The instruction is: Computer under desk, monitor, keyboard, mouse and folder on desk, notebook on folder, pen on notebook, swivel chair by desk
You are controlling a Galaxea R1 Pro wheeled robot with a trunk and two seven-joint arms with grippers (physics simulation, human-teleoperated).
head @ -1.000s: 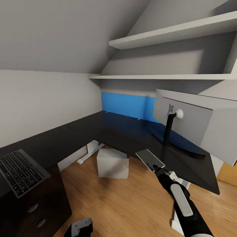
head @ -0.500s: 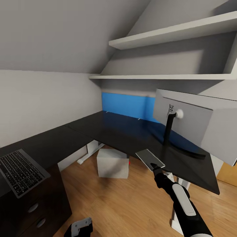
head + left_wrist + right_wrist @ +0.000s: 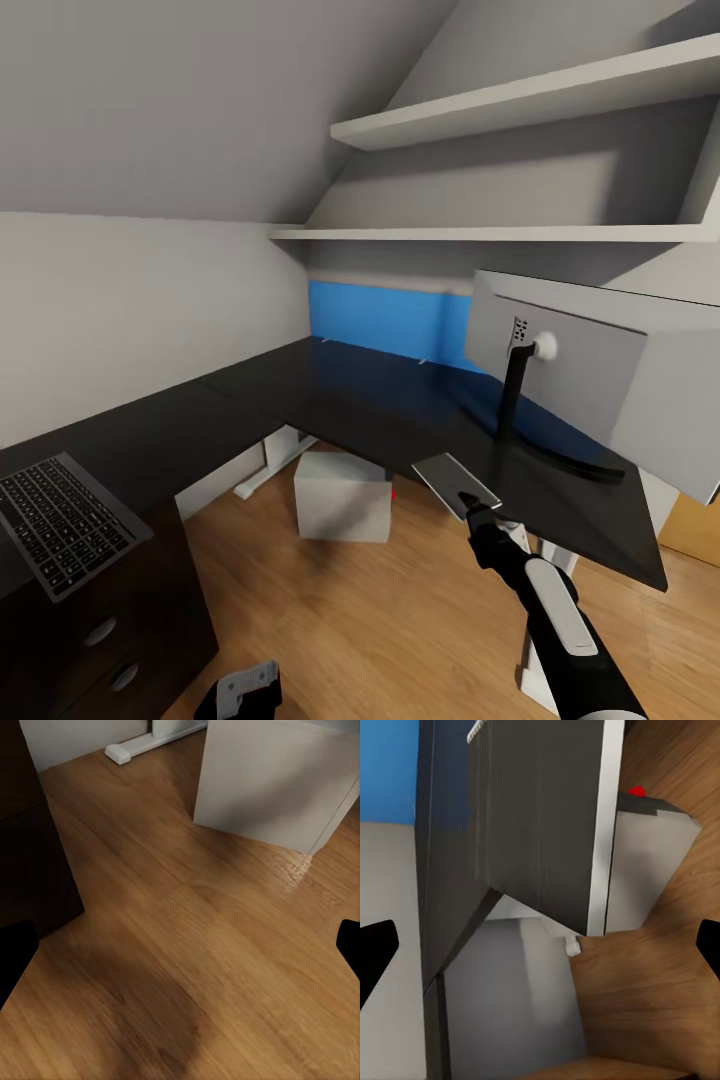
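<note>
The black desk [image 3: 330, 400] with its blue back panel runs along the walls. On its right end the monitor [image 3: 580, 370] stands with its grey back to me. The keyboard [image 3: 60, 520] lies at the desk's near left end. Under the desk stands the white computer [image 3: 340, 497] [image 3: 277, 780]. A thin notebook [image 3: 455, 483] [image 3: 540, 817] lies at the desk's front edge, partly overhanging. My right gripper [image 3: 478, 506] [image 3: 540, 945] sits just below it, open, its fingers spread wide. My left gripper [image 3: 240, 690] [image 3: 180, 945] hangs low over the wooden floor, open with nothing in it.
A black drawer unit [image 3: 110, 630] with round knobs stands under the keyboard end of the desk. Two white shelves [image 3: 500, 233] hang above the desk under the sloped ceiling. A white desk leg [image 3: 262, 475] stands left of the computer. Wood floor lies between me and the desk.
My right gripper has crept slightly up and left, closer to the notebook at the desk edge. Everything else is still.
</note>
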